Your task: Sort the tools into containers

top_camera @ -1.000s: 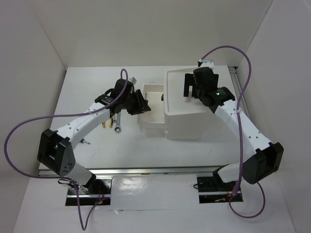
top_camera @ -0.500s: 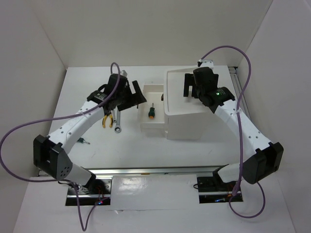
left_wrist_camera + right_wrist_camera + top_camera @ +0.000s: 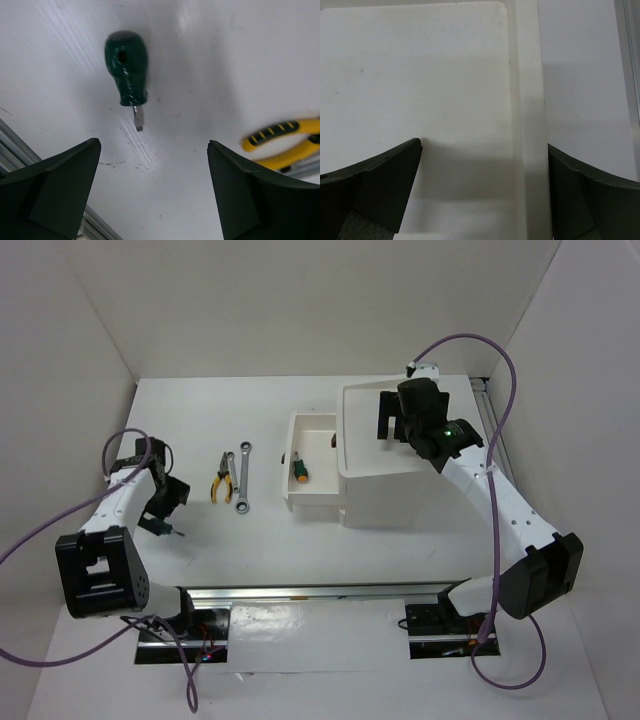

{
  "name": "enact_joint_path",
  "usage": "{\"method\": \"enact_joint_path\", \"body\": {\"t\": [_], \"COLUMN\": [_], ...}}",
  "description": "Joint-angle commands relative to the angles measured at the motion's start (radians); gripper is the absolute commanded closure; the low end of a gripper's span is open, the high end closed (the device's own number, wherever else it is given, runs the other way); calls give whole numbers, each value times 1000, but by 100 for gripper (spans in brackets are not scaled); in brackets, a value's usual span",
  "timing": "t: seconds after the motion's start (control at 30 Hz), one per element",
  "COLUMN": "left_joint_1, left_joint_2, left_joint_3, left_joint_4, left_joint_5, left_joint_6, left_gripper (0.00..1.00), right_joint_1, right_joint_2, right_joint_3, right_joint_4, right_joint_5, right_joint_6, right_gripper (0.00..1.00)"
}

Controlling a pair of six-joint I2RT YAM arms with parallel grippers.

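The top camera sits high behind my bases and looks down and forward over the whole desk (image 3: 300,540). My left wrist camera hangs close over the desk's left part, facing down past my left end effector (image 3: 152,145). The green-handled screwdriver (image 3: 126,67) and the pliers (image 3: 280,142) handles it sees also show in the top view. My right wrist camera looks down from very near at the top tray (image 3: 420,75), which the top view shares.
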Motion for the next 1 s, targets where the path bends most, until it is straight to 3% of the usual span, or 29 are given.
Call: {"method": "enact_joint_path", "body": {"t": [0.0, 0.17, 0.37, 0.8, 0.87, 0.97], "left_joint_1": [74, 177, 251, 263, 263, 263], "left_joint_2": [55, 74, 176, 291, 301, 301], "left_joint_3": [-28, -89, -34, -34, -34, -34], "left_joint_4": [15, 81, 106, 101, 89, 89], "left_joint_5": [41, 95, 123, 117, 101, 101], "left_joint_6": [27, 53, 62, 32, 32, 32], "left_gripper": [0, 0, 1, 5, 13, 36], "right_joint_1": [43, 43, 43, 43, 43, 43], "right_joint_2": [53, 62, 41, 30, 21, 12], "right_joint_3": [-50, -50, -59, -39, -39, -39], "right_joint_4": [-140, -140, -129, -129, -129, -129], "right_joint_5": [-103, -133, -143, -153, -153, -144], "right_joint_6": [-27, -27, -27, -27, -27, -27], "right_gripper": [0, 0, 0, 0, 0, 0]}}
